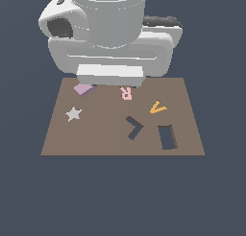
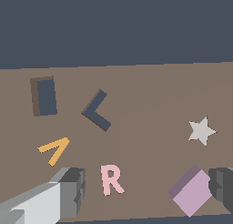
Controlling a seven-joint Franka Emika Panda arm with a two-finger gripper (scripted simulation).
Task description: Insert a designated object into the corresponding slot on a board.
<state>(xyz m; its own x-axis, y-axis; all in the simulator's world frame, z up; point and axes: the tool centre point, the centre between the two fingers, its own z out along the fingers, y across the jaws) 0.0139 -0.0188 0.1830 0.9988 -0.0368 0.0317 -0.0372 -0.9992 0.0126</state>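
The small pale lilac flat block lies on the big brown flat board, turned like a diamond. The tool has its two grey fingers wide apart and holds nothing. The block is off to one side, below one finger, not in the middle. The dark tall slot is well apart from the block.

The robot arm looms over the far edge of the brown board, half hiding the lilac block. A pink R, orange V and pale star lie on it. The rectangular slot sits beside the V-shaped cut-out.
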